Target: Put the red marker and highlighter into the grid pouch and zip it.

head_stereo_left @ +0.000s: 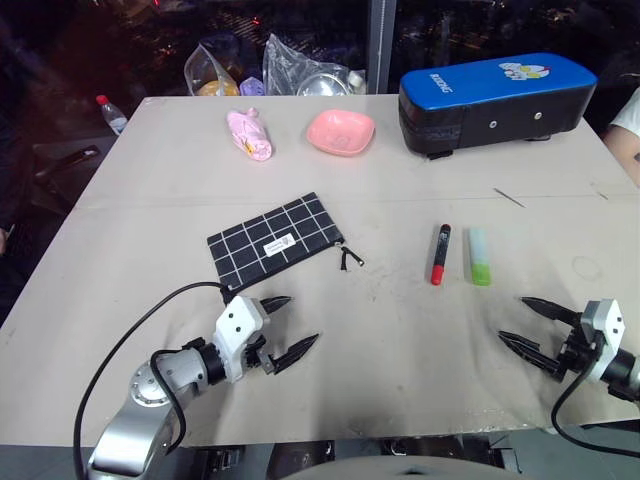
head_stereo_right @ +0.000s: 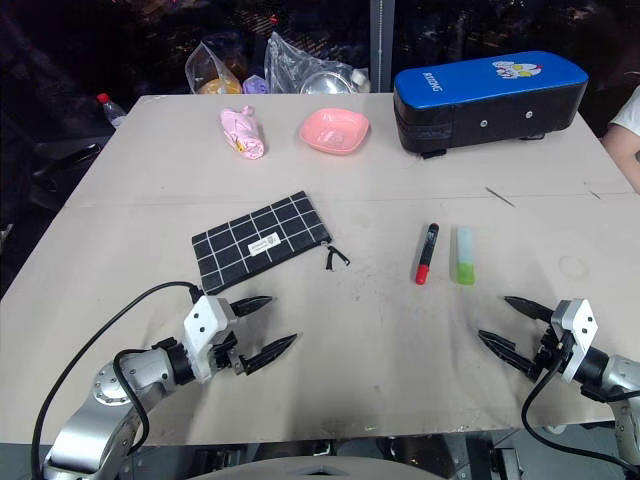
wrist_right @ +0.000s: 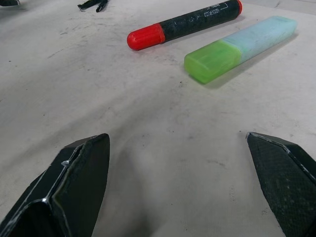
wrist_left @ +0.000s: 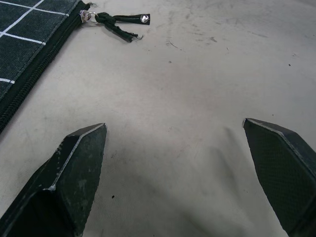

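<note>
Currently right hand (head_stereo_left: 530, 327) spread, empty; red marker (head_stereo_left: 440, 253), highlighter (head_stereo_left: 480, 256) ahead, apart.

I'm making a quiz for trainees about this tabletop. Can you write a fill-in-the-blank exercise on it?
1. The red marker lies beside the ____, apart from it.
2. The grid pouch lies flat with its zipper pull toward the ____ marker.
3. Both the left gripper and the right gripper are ____ and hold nothing.

Missing words: highlighter; red; open
</note>
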`<state>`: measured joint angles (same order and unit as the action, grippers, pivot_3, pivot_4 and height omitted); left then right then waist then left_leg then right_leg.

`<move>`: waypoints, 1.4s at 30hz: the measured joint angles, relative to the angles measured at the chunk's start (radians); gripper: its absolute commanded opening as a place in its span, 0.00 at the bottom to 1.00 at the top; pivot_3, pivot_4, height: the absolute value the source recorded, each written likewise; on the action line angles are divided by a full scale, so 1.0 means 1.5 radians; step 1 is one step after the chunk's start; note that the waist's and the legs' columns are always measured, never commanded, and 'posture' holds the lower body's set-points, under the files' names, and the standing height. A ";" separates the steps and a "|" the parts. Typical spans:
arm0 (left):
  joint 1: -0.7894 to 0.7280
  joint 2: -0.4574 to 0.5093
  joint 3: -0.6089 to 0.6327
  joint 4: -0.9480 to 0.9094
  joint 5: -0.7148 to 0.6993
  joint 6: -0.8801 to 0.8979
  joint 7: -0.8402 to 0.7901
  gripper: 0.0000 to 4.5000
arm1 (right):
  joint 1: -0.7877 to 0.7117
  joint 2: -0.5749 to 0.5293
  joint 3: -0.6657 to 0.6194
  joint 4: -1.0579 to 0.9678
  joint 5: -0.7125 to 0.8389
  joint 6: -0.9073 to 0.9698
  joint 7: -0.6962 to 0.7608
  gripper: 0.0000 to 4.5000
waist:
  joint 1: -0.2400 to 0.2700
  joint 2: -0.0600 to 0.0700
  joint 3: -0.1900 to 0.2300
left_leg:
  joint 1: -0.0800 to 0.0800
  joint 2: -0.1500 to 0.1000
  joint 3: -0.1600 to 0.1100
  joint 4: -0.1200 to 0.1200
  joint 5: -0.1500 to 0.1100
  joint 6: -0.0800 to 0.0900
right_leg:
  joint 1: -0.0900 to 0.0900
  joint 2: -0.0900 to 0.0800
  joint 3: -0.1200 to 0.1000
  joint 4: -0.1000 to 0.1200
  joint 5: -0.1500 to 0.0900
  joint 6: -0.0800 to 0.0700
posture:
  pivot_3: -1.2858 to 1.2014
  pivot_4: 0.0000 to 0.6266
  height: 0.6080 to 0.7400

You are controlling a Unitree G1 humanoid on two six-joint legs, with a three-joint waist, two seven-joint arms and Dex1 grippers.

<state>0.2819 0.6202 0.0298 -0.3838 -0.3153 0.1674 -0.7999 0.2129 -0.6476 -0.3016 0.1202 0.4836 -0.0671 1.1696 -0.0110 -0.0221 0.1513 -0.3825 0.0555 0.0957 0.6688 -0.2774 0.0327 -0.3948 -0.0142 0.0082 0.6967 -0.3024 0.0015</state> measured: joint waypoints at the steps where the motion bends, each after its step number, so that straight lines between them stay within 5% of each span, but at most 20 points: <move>1: 0.000 0.000 0.000 0.000 0.000 0.000 0.000 0.99 | 0.000 0.000 0.000 0.000 0.000 0.000 0.000 1.00 | 0.000 0.000 0.000 | 0.000 0.000 0.000 0.000 0.000 0.000 | 0.000 0.000 0.000 0.000 0.000 0.000 | 0.52 0.24 0.82; 20: 0.005 0.002 0.037 0.018 -0.005 -0.047 -0.041 0.99 | 0.024 -0.005 -0.007 -0.049 0.012 0.011 -0.007 1.00 | 0.000 0.000 0.000 | 0.000 0.000 0.000 0.000 0.000 0.000 | 0.000 0.000 0.000 0.000 0.000 0.000 | 0.52 0.24 0.82; 27: 0.020 0.003 0.149 0.066 -0.048 -0.089 -0.052 0.99 | 0.022 0.003 0.004 -0.178 0.069 0.059 -0.009 1.00 | -0.002 0.000 0.000 | 0.000 0.000 0.000 0.000 0.000 0.000 | 0.000 0.000 0.000 0.000 0.000 0.000 | 0.52 0.24 0.82; 34: -0.017 0.055 0.246 0.236 -0.028 -0.217 -0.093 0.99 | -0.031 0.001 0.035 -0.276 0.115 0.127 -0.018 1.00 | 0.002 -0.001 0.000 | 0.000 0.000 -0.001 0.000 0.000 0.000 | 0.000 0.000 -0.001 0.000 0.000 0.000 | 0.52 0.24 0.82; 42: -0.145 0.130 0.244 0.515 0.112 -0.537 -0.078 0.99 | -0.076 0.000 0.049 -0.281 0.122 0.158 -0.027 1.00 | 0.002 -0.002 0.000 | -0.002 0.000 -0.001 0.000 -0.001 0.001 | -0.001 -0.002 -0.003 -0.001 0.000 0.000 | 0.52 0.24 0.82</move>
<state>0.0637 0.8151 0.3953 0.3890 -0.1471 -0.6384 -0.9167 0.0992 -0.6474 -0.2283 -0.3014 0.6662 0.1706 1.1287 -0.0082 -0.0250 0.1515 -0.3850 0.0552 0.0939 0.6691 -0.2785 0.0344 -0.3957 -0.0168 0.0036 0.6956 -0.3020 0.0011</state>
